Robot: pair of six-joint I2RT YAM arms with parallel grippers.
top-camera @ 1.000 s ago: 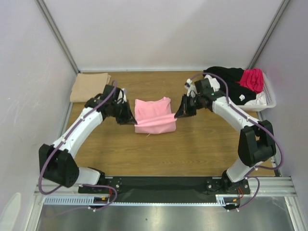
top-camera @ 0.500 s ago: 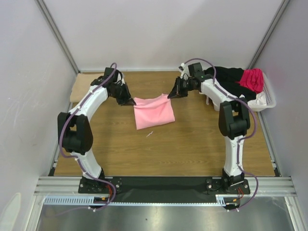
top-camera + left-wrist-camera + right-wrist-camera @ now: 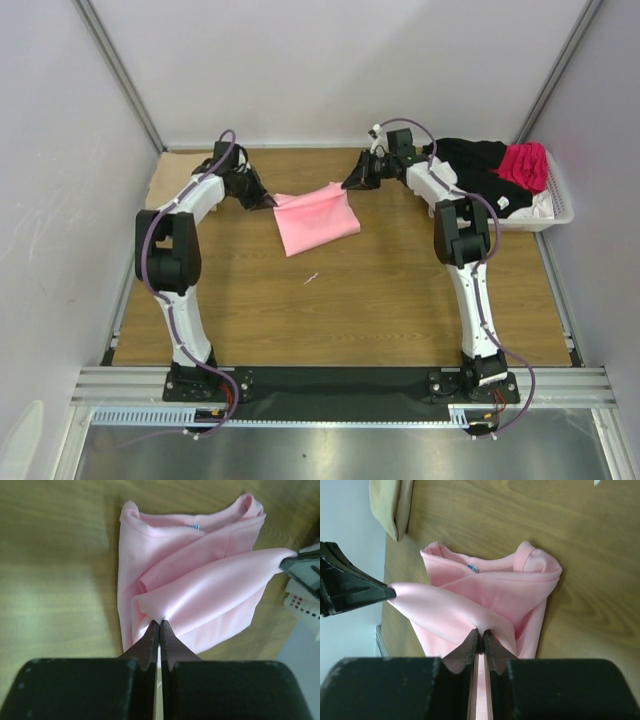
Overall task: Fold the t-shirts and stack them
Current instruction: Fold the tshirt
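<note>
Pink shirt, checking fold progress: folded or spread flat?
Partly folded: pink shirt lies doubled, left gripper and right gripper pinching its raised edge.

Both arms reach far over the tabletop (image 3: 400, 300), viewed from above. The left arm (image 3: 178, 205) runs straight out from its base to the elbow, then bends inward. The left pincer (image 3: 266, 202) is closed, its fingertips (image 3: 150, 637) pinching a fold of the pink t-shirt (image 3: 315, 222). The right arm (image 3: 470, 290) mirrors this pose. The right pincer (image 3: 348, 184) is pressed closed on another fold of the same shirt.
</note>
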